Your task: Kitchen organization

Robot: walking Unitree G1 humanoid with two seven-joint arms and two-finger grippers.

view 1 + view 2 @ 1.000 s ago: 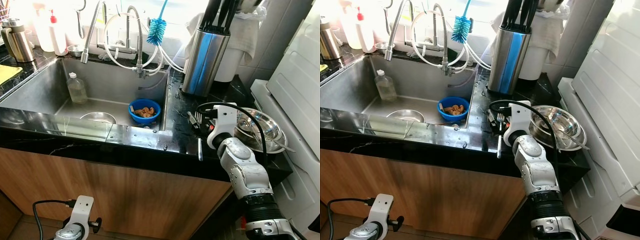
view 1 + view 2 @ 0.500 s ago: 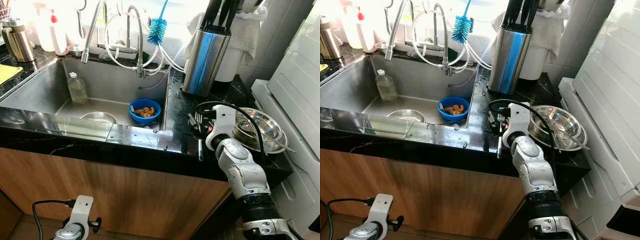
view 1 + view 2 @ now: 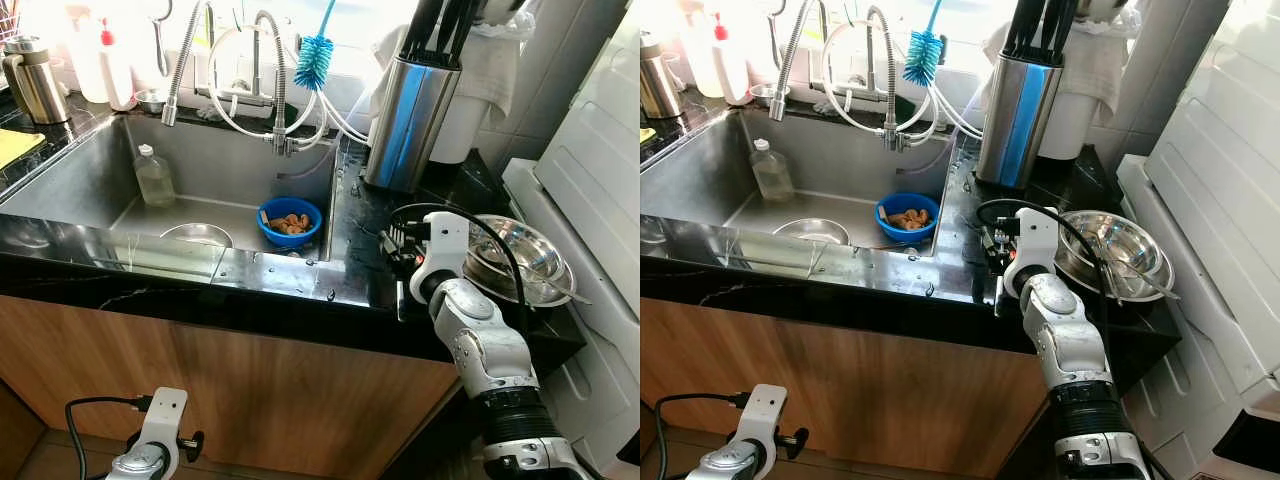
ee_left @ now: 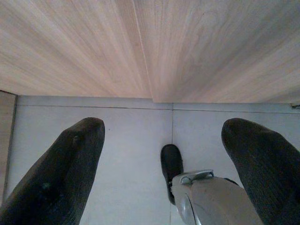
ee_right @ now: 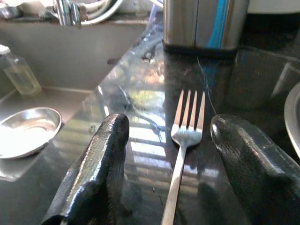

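Though untouched, fork (image 5: 183,154) between right claw (image 5: 169,174) fingers.

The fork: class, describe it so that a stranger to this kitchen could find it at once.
Start at the steel sink and cross to the black counter on its right. In front of the tall steel utensil holder, the fork lies flat between the open fingers of the right pincer, tines toward the holder. It is the one loose piece of cutlery there, slim beside the round steel bowls.
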